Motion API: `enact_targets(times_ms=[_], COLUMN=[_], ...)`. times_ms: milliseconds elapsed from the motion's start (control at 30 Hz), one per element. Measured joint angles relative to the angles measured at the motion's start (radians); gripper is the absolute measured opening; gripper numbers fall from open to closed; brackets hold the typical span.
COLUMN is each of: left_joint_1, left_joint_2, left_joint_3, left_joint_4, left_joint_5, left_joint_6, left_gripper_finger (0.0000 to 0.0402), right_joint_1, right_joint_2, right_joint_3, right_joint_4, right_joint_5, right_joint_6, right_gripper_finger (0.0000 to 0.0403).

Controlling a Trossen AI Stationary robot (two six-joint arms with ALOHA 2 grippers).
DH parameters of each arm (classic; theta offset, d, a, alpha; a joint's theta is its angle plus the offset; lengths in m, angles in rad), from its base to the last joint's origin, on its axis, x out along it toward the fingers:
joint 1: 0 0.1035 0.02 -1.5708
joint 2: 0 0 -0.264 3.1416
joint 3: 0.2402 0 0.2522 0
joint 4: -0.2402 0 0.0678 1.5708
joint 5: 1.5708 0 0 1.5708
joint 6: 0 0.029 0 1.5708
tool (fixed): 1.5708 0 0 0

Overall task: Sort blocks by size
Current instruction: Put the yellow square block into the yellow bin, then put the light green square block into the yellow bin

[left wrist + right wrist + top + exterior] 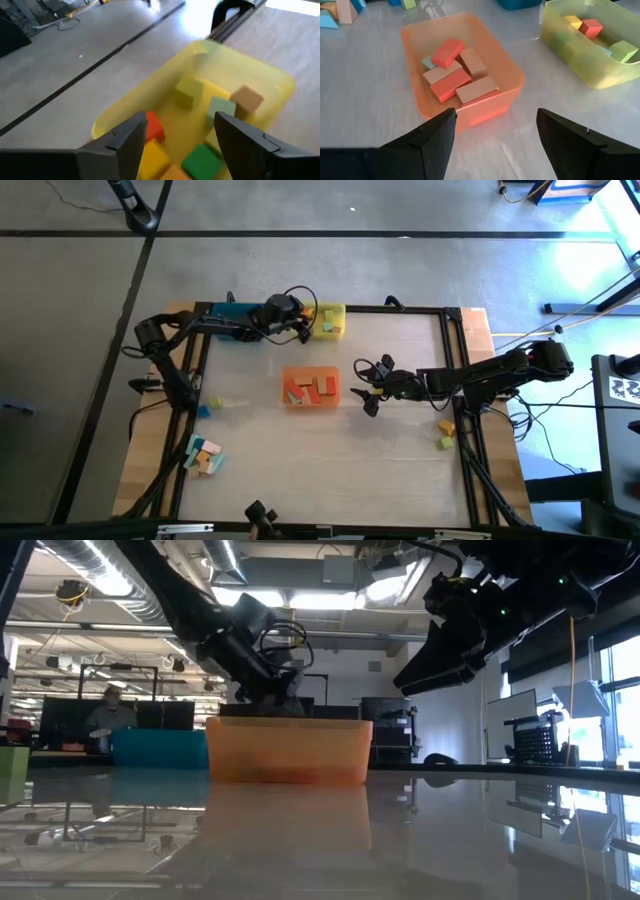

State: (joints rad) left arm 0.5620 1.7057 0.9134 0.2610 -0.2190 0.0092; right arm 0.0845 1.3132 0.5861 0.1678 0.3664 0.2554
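My left gripper (308, 323) is open above the yellow tray (329, 321) at the table's far middle. In the left wrist view the tray (150, 100) holds several blocks: red (152, 127), yellow, green (201, 159), pale green (189, 91) and natural wood (246, 98). My right gripper (366, 387) is open and empty just right of the orange tray (311, 387). That tray (415, 55) holds red blocks (447, 52) and natural-wood blocks (476, 89).
A blue tray (232, 315) stands left of the yellow one. Loose blocks lie near the left edge (203, 455), with a few more (207, 408) farther up that edge, and a few by the right edge (445, 433). The near middle of the table is bare.
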Motion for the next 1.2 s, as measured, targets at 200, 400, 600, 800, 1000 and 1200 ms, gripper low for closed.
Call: enact_targets(times_ms=[200, 400, 600, 800, 1000, 1200], left_joint_1=[-0.034, -0.156, -0.308, -0.455, -0.576, -0.675], left_joint_2=[-0.151, -0.338, -0.448, -0.458, -0.453, -0.453], left_joint_3=[0.000, 0.000, 0.000, -0.001, -0.002, -0.002], left_joint_4=[-0.214, -0.459, -0.730, -0.972, -1.123, -1.259], left_joint_5=[-0.002, -0.001, 0.000, -0.001, -0.001, 0.000], left_joint_6=[0.026, 0.030, -0.056, -0.215, -0.377, -0.566], left_gripper_finger=[0.0218, 0.0210, 0.0209, 0.0209, 0.0209, 0.0209], right_joint_1=[0.000, 0.000, 0.000, 0.000, 0.000, 0.000], right_joint_2=[0.000, 0.000, 0.000, 0.000, 0.000, 0.000], right_joint_3=[0.000, 0.000, 0.000, 0.000, 0.000, 0.000], right_joint_4=[-0.007, -0.005, -0.005, -0.010, -0.009, -0.009], right_joint_5=[0.000, 0.000, 0.000, -0.009, -0.010, -0.010], right_joint_6=[0.000, 0.000, 0.000, 0.000, 0.000, 0.000], right_gripper_finger=[0.0276, 0.0276, 0.0276, 0.0276, 0.0276, 0.0276])
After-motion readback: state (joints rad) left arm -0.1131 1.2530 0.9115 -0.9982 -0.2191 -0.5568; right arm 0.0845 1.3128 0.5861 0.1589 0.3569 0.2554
